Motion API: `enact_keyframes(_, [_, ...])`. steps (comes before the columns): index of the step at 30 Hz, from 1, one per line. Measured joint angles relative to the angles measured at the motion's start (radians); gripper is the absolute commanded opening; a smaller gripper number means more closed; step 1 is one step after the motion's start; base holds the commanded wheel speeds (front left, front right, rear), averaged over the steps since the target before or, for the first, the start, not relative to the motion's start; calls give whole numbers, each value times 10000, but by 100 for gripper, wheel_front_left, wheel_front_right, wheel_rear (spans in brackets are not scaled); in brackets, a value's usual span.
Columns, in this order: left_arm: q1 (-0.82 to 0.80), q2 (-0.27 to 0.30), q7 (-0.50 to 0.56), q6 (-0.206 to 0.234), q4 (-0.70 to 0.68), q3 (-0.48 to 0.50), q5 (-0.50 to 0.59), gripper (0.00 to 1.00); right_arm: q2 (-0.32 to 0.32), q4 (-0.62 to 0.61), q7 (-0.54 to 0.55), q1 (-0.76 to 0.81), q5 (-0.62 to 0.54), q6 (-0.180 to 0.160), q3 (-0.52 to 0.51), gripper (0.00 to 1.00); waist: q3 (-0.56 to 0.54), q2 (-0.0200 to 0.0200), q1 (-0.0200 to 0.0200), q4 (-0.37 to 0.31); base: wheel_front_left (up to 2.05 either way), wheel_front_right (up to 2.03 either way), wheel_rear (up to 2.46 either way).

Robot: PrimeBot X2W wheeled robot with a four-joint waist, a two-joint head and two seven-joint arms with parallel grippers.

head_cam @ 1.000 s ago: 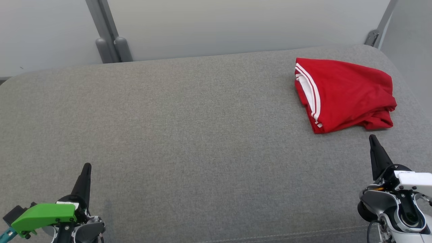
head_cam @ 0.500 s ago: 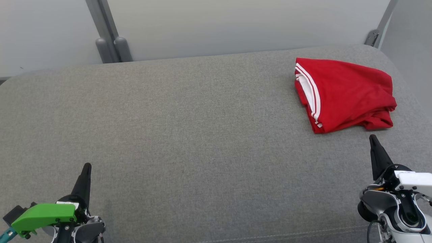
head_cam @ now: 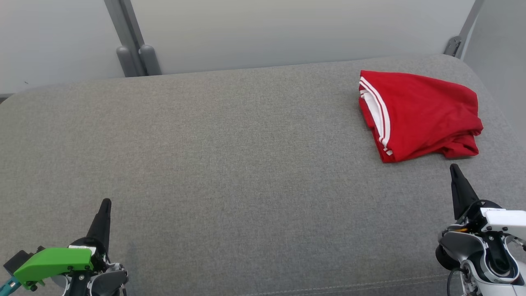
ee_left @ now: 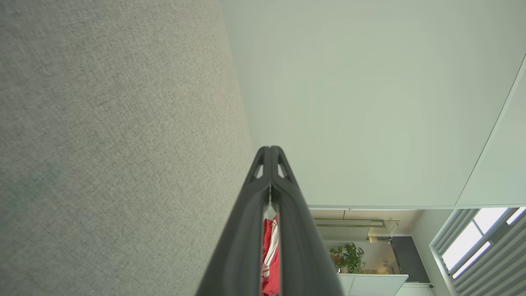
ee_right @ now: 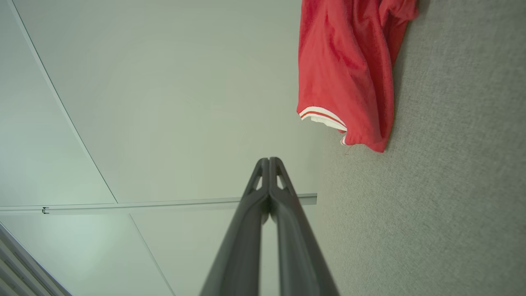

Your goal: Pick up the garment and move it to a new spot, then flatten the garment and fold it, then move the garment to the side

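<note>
Both closed tight, empty — left claw (head_cam: 106, 202), right claw (head_cam: 453, 167) — neither touching the folded garment (head_cam: 427, 115).

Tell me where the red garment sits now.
In the head view, the red garment lies folded, far right on the cushion, just beyond the right tool.

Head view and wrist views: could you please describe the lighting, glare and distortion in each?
Head view: soft, even light, no glare; the red garment is sharp, with a thin shadow at its near edge. Left wrist view: the window is blown out. Right wrist view: wall seams bow slightly.
</note>
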Motion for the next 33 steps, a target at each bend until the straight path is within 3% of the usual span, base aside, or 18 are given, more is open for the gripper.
enact_keyframes(33, [-1,-4,0,0,0,8,0,0,13,-6,15,-1,-4,0,-35,0,0,0,0,0,0,0,0])
